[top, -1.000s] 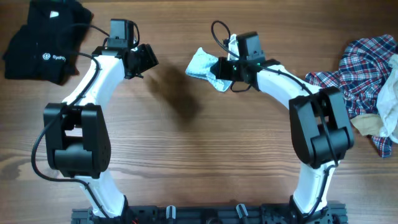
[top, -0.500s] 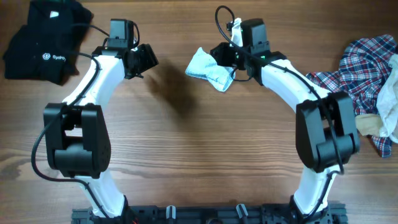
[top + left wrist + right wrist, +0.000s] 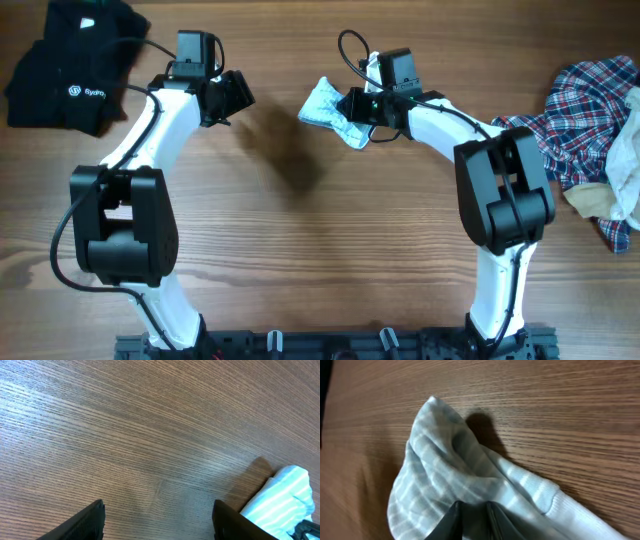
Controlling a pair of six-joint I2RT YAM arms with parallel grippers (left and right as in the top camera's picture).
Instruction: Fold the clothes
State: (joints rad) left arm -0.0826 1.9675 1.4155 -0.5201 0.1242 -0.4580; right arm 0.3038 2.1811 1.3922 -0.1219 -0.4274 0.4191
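The surface (image 3: 320,240) carries four lots of cloth: one pale-blue striped garment (image 3: 325,103), one plaid shirt (image 3: 585,110), one beige piece (image 3: 595,203) and one black heap (image 3: 60,65) whose garment count cannot be told. Two pincers hang over it: one left pincer (image 3: 234,96) and one right pincer (image 3: 351,105).

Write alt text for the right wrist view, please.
A small pale-blue, finely striped garment lies crumpled on a brown wood-grain table. At the bottom edge, the right tool meets the fabric with its dark fingers close together; whether it grips is unclear.
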